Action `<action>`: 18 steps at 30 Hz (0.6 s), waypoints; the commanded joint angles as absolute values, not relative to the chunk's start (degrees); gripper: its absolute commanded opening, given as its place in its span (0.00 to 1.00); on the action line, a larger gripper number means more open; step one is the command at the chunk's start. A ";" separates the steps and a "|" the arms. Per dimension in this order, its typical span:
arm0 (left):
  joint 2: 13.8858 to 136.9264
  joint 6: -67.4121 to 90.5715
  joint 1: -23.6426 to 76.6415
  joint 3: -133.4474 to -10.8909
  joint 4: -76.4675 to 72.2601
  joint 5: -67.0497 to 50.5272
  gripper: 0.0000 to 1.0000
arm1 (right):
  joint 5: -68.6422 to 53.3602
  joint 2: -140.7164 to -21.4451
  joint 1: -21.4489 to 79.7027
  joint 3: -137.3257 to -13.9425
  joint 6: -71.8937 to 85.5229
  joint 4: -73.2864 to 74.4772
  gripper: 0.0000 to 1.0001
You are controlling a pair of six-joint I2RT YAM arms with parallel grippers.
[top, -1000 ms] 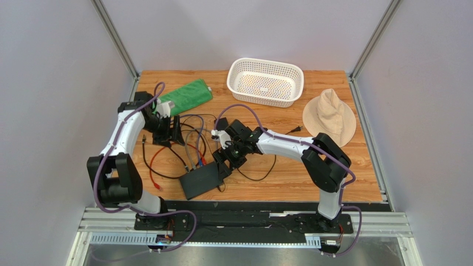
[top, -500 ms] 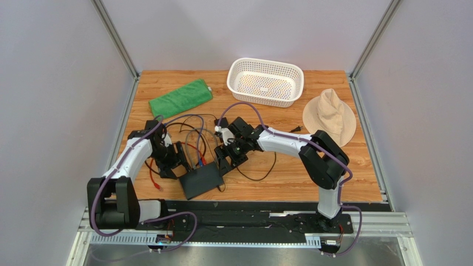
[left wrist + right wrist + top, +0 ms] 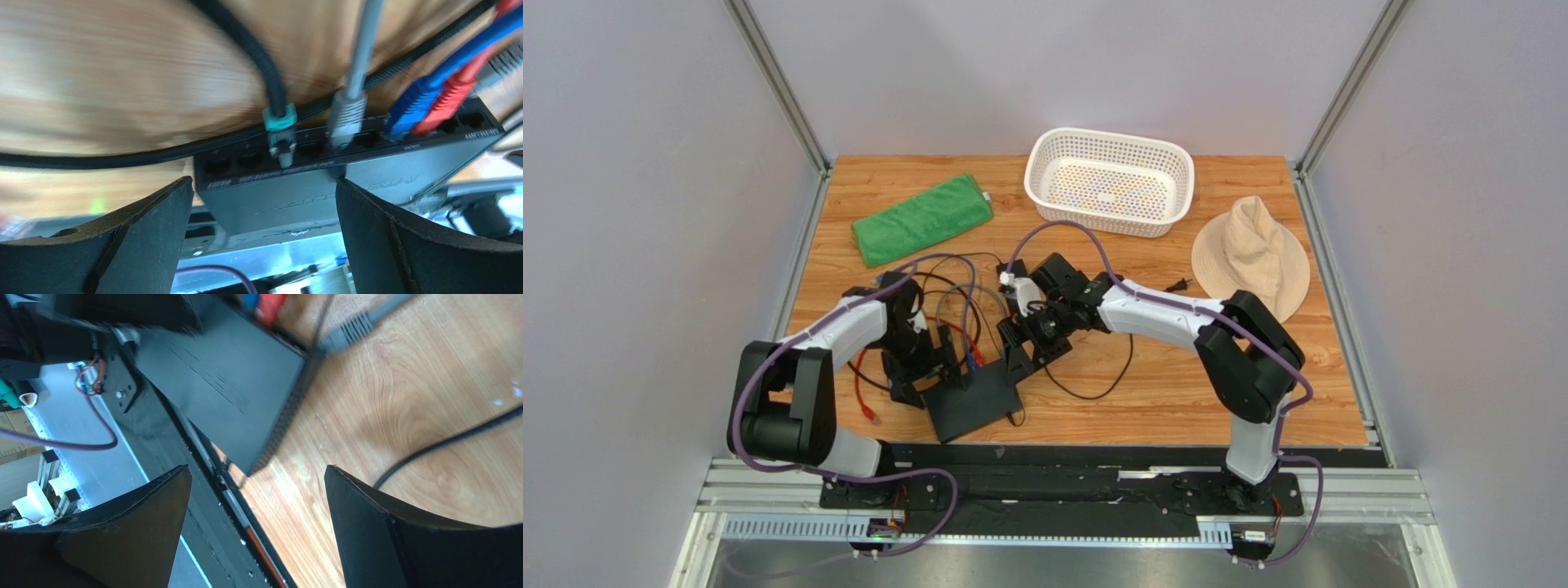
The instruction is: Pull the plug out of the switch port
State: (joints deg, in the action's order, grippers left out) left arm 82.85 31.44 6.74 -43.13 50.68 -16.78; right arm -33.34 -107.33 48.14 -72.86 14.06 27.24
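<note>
Switch (image 3: 973, 401) is seen lying flat at the lower centre of the top view, near the front edge of the wooden counter (image 3: 1271, 398). A tangle of cables (image 3: 946, 288) is spread above its upper edge. The left end effector (image 3: 934, 359) is held just beside the switch's upper left corner, and the right end effector (image 3: 1020, 353) just beside its upper right corner.

In the left wrist view the fingers (image 3: 141, 245) are spread wide apart with nothing gripped, and the port edge of the switch is framed between them. Four plugs are seen along that row: a teal-collared plug (image 3: 279, 125) on a black braided cable, a grey plug (image 3: 347, 113), a blue plug (image 3: 408, 110) and a red plug (image 3: 445, 98).

In the right wrist view the end effector is likewise parted and empty, with one corner of the switch shown between its tips.

A green cloth (image 3: 922, 218), a white basket (image 3: 1109, 180) and a beige hat (image 3: 1252, 257) are laid across the upper part of the counter.
</note>
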 commanded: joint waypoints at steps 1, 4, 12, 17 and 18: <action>82.70 33.14 12.81 -40.61 45.96 -21.19 0.95 | -34.54 -100.20 46.06 -71.90 12.14 27.42 0.87; 84.89 31.65 14.93 -42.79 44.83 -20.47 0.95 | -32.52 -96.95 44.57 -70.23 9.76 29.00 0.93; 94.20 34.19 22.67 -52.80 33.85 -33.91 0.95 | -29.80 -88.78 40.17 -66.54 0.99 36.29 0.93; 98.35 35.77 28.82 -58.70 30.49 -38.14 0.95 | -26.11 -82.89 39.73 -60.31 0.26 34.81 0.92; 98.61 35.60 29.18 -60.54 30.93 -38.49 0.95 | -25.15 -82.01 39.81 -59.34 0.26 34.63 0.92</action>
